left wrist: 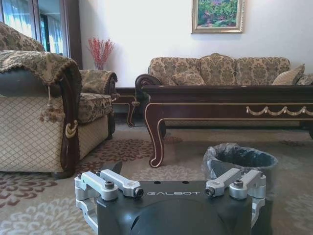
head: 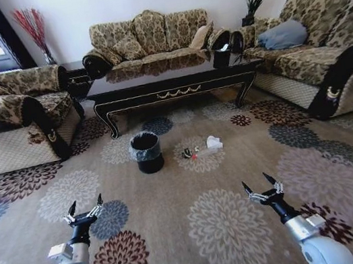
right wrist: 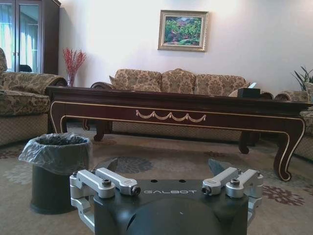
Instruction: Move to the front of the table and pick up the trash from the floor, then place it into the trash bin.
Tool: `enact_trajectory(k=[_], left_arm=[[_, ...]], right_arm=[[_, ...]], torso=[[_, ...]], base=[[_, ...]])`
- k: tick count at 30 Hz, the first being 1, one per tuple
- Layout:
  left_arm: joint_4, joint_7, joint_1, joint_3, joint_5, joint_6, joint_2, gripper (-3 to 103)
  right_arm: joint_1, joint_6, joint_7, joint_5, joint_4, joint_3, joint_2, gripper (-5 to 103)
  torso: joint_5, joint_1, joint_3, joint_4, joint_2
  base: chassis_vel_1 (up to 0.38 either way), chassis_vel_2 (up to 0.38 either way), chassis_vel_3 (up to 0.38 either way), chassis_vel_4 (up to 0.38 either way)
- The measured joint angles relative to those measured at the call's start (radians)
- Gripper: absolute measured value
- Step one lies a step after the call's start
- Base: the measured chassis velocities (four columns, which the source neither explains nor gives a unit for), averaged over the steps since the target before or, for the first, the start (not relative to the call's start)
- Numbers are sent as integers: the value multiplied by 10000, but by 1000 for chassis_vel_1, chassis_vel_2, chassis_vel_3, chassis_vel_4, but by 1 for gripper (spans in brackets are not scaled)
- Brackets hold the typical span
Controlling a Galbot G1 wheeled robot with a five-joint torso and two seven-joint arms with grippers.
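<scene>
I'm holding both arms low over the carpet (head: 176, 207), near side, nothing in either. Left gripper (head: 85, 209) is sitting with its fingers spread apart, right gripper (head: 262, 187) likewise spread wide. Trash (head: 201, 149) is lying on the carpet ahead: white paper wad, dark wrapper, clear plastic bottle with a red cap, clustered together. Trash bin (head: 146, 152) is standing upright just left of it, bag-lined, apart from the pieces. Table (head: 174, 78) is standing beyond both, in front of the far sofa (head: 149, 37).
</scene>
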Motion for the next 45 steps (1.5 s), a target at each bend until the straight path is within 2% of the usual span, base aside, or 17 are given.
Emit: enact_trajectory(k=[32, 45], left_arm=[[94, -184, -103, -89, -36, 63, 46, 100], [-1, -314, -228, -7, -11, 326, 112, 100]], right_arm=[[-18, 4, -8, -46, 32, -36, 3, 100], [56, 37, 204, -276, -8, -115, 59, 100]], torso=[[1, 3, 0, -2, 3], [2, 3, 2, -2, 4]], base=[[-200, 197, 203, -202], [-205, 205, 192, -192]])
